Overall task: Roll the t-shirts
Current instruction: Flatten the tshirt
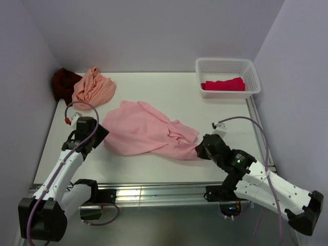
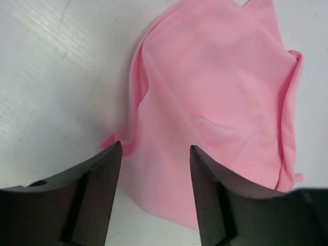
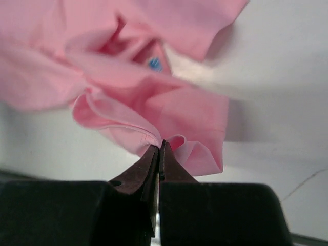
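Note:
The light pink t-shirt (image 1: 143,133) lies crumpled and spread across the middle of the table. My left gripper (image 1: 100,134) is at its left edge. In the left wrist view this gripper (image 2: 155,148) is open, its dark fingers (image 2: 102,179) standing either side of the shirt's near edge (image 2: 205,102), which lies flat on the table. My right gripper (image 1: 201,149) is at the shirt's right corner. In the right wrist view it (image 3: 160,144) is shut on a folded hem of the pink t-shirt (image 3: 154,97), lifting that corner a little.
A peach-orange t-shirt (image 1: 93,88) and a dark maroon one (image 1: 63,82) are bunched at the back left corner. A white lattice basket (image 1: 225,62) at the back right holds a crimson-pink t-shirt (image 1: 223,84). Walls close in on three sides.

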`<state>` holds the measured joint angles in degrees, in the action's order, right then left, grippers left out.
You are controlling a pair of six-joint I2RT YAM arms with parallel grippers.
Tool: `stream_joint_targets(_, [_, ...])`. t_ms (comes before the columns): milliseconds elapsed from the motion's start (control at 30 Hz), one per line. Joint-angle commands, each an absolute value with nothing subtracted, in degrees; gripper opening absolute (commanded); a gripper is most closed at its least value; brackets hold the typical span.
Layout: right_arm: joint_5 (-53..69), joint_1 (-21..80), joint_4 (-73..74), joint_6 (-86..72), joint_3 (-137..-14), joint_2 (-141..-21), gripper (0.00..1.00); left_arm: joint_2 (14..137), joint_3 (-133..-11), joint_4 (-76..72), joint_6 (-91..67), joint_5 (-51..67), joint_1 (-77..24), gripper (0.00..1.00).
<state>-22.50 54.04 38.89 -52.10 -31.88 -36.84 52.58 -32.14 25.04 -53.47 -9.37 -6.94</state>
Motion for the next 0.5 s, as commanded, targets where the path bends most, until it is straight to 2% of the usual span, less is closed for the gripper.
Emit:
stream_joint_targets(0, [-20.94,40.3,34.66,-42.47,-34.54,-37.71,0.0,54.31,-35.59,28.74,-53.88,-11.51,-6.94,0.65])
stream_joint_targets(33, [-14.74,36.08,33.24,-40.89,-34.28,-37.88,0.0,56.06,-35.86,29.0,-54.05,-11.6,-6.94,0.77])
stream_joint_targets(67, [-13.63,28.81,32.61,-40.0,-34.36,-39.19,0.0,56.77,-35.86,29.0,-53.88,-11.51,-6.94,0.83])
stream_joint_targets(133, [-12.66,24.36,31.99,-39.38,-34.98,-41.3,0.0,58.0,-35.6,28.48,-53.61,-10.9,-6.77,0.84])
stream_joint_targets(333, [-12.91,21.01,28.92,-38.93,-36.74,-47.63,0.0,55.73,-31.3,24.62,-53.96,-8.97,-6.85,0.79])
stream_joint_targets(433, [-13.89,18.99,27.16,-39.29,-36.74,-49.57,0.0,54.76,-28.22,21.03,-54.67,-5.21,-7.03,0.73])
stream_joint_targets(467, [-13.63,18.29,26.55,-39.29,-36.48,-50.27,0.0,54.49,-26.12,19.35,-54.58,-3.53,-7.12,0.66])
